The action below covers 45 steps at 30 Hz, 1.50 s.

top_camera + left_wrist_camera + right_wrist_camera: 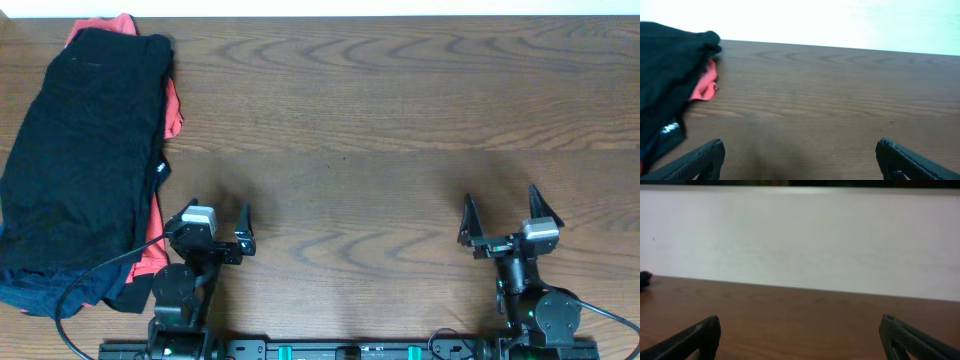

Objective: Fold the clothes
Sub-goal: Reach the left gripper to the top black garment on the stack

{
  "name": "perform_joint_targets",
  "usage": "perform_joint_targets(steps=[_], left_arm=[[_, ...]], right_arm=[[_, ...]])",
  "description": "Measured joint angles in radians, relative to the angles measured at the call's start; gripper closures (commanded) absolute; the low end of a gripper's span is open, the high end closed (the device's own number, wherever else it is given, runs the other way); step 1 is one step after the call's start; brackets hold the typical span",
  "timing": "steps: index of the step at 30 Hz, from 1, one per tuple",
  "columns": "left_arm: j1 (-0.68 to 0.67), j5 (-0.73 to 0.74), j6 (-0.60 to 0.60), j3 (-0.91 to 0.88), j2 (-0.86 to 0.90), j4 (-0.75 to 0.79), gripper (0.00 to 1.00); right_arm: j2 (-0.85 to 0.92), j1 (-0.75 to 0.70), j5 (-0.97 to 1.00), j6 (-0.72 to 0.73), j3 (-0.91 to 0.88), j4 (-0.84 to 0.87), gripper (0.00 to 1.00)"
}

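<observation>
Clothes (85,150): soft, rumpled black heap, left edge cropped; coral tee (172,105) peeking out beneath.
Surface (400,100): dark wood grain.
Left claw (218,210): spread, empty.
Right claw (500,198): spread, empty.

Soft, even brightness — faint shadows, overexposed wall (800,240), mildly blurred wrist views

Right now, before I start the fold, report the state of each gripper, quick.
Left gripper: open, holding nothing.
Right gripper: open, holding nothing.
</observation>
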Motion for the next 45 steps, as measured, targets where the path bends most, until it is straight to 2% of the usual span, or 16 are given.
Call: perform_joint_targets(steps=[7,11,22,30,32,36,40,45], left_arm=[[0.006,-0.028,0.01,0.126,0.027,-0.035,0.02],[0.016,-0.031,0.017,0.291,0.148,-0.14,0.02],[0.016,-0.036,0.056,0.934,0.697,-0.56,0.02],[0.016,-0.036,0.087,1.387,1.105,-0.944,0.02],[0.016,-0.036,0.088,1.446,1.188,-0.967,0.02],[0.016,-0.035,0.089,1.469,1.319,-0.972,0.02],[0.016,-0.036,0.092,1.469,1.456,-0.94,0.02],[0.016,-0.112,0.092,1.47,1.607,-0.802,0.02]], right_arm=[[0.021,0.0,0.0,-0.011,0.021,0.013,0.01],[0.122,0.0,0.0,-0.051,0.109,0.021,0.01],[0.695,0.0,-0.091,-0.091,0.551,0.004,0.01],[1.152,0.0,-0.268,-0.101,0.937,-0.28,0.01],[1.259,0.0,-0.303,-0.101,1.037,-0.376,0.01],[1.414,0.0,-0.349,-0.101,1.152,-0.442,0.01],[1.496,0.0,-0.373,-0.09,1.173,-0.42,0.01],[1.539,0.0,-0.388,-0.038,1.173,-0.42,0.01]])
